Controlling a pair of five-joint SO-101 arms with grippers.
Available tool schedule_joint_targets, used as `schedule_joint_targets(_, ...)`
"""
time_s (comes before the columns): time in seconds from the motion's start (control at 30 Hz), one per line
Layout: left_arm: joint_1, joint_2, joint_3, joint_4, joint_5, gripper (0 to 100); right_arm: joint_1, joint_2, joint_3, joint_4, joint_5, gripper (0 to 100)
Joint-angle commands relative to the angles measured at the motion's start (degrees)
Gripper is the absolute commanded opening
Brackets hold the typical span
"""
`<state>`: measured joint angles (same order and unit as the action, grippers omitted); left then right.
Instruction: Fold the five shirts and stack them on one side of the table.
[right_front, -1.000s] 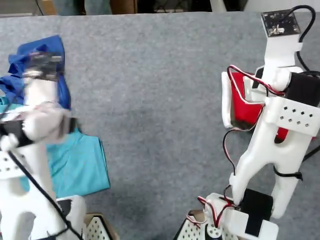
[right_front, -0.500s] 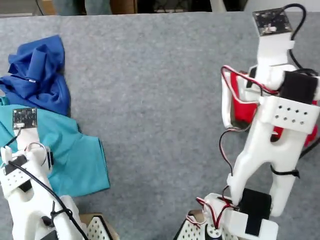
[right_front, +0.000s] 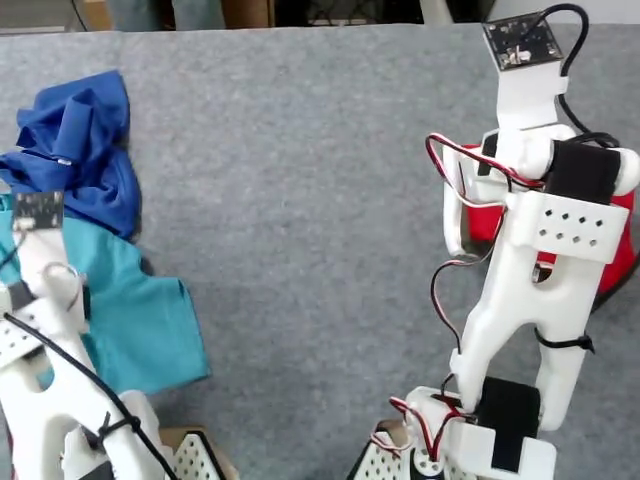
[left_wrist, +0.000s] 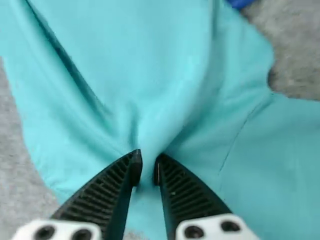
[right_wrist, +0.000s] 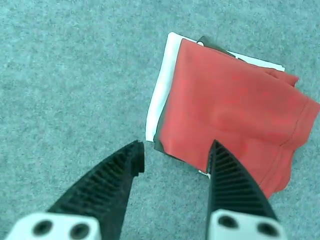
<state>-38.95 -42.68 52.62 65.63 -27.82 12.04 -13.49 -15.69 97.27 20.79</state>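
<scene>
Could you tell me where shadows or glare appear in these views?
High view: even light, no glare on the table; a thin shadow edges the teal shirt. Left wrist view: dark creases shade it beside the left gripper. Right wrist view: flat light on the red shirt.

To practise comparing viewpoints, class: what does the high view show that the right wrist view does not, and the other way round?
High view adds: a crumpled blue shirt and a teal shirt lying at one side of the table. Right wrist view adds: the right pincer, open, above a corner of the folded red shirt. Shared: the red shirt and the grey table.
</scene>
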Motion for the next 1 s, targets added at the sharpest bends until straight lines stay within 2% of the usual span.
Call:
schedule_joint_targets(0.0,4.26,-0.18,-14.55,9.23,-0.44,3,-0.70,-1.63,-0.04,-0.62,-0.26,21.9)
schedule_joint_targets(0.23,13.67,-0.18,-28.62,17.76,0.00,3,-0.70,-1.63,-0.04,-0.53,-0.35,21.9)
schedule_joint_targets(0.37,19.12,-0.18,-33.19,18.55,5.10,3,-0.70,-1.63,-0.04,-0.70,-0.35,21.9)
schedule_joint_targets(0.5,27.47,1.67,-37.93,19.34,10.02,3,-0.70,-1.63,-0.04,-0.88,-0.35,21.9)
schedule_joint_targets(0.67,36.62,10.20,-49.36,24.35,16.00,3,-0.70,-1.63,-0.04,-0.97,-0.35,21.9)
schedule_joint_targets(0.97,44.35,29.10,-77.49,35.16,18.99,3,-0.70,-1.45,0.57,-1.05,-0.18,21.9)
